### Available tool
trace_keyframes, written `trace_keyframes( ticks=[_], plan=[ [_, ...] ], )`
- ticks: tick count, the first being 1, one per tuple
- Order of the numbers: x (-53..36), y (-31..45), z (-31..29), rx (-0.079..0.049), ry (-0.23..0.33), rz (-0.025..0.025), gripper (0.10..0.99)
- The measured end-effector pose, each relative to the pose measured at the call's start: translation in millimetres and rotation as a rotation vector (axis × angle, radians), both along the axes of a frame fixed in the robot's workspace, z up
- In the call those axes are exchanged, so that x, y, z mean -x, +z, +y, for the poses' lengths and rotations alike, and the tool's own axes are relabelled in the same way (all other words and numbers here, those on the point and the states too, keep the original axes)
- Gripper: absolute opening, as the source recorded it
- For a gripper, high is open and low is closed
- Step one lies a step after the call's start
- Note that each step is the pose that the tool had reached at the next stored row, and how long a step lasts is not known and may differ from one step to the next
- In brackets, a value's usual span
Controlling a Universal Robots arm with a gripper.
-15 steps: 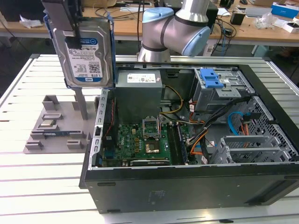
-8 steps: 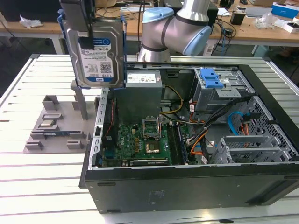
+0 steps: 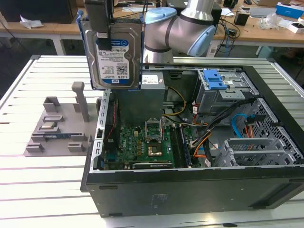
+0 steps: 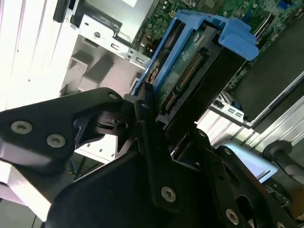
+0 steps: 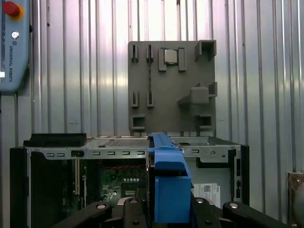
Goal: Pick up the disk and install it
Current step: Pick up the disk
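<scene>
**Item: hard drive in carrier, held over open computer case**

- Flat silver-metal disk (image 3: 114, 52) with white-and-blue label, framed by a bright blue plastic carrier. It is held upright and off every surface. In the exterior view its label faces the camera, and it hangs over the case wall on the exterior view's left.
- Black two-finger gripper (image 3: 105, 38): pinched onto the disk from above. In the second wrist view one finger (image 4: 145, 109) presses the carrier's side at the connector end of the disk (image 4: 185, 61).
- Black tower computer case (image 3: 190, 190): lying on its side, panel off, green motherboard (image 3: 142, 142) exposed.
- Grey metal power-supply box (image 3: 142, 99): inside the case, just behind the disk.
- Blue ribbed plastic latch (image 3: 213, 80): on the drive cage, well apart from the disk.
- Grey plastic fixture plate (image 3: 57, 128): on the white slatted table (image 3: 42, 190), beside the case.
</scene>
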State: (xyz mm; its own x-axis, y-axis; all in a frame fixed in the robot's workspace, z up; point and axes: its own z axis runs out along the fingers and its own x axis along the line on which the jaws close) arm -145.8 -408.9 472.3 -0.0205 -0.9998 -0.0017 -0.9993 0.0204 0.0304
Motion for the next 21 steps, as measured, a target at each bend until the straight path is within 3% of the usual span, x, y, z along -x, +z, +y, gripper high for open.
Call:
trace_keyframes(
  ticks=[4, 6, 9, 10, 12, 13, 21],
  plan=[
    [-23.2, -0.3, 0.0, 0.000, 0.000, 0.0002, 0.365],
    [-29.2, -0.4, 0.0, 0.000, 0.000, 0.0001, 0.365],
    [-66.9, -1.0, 0.0, 0.000, 0.000, 0.0002, 0.365],
    [-83.1, -1.2, 0.0, 0.000, 0.000, 0.0002, 0.365],
    [-102.5, -1.4, 0.0, 0.000, 0.000, 0.0002, 0.365],
    [-119.6, -1.7, -0.1, 0.000, 0.000, 0.0003, 0.365],
    [-123.3, -1.9, -35.1, 0.000, 0.000, 0.0003, 0.365]
  ],
)
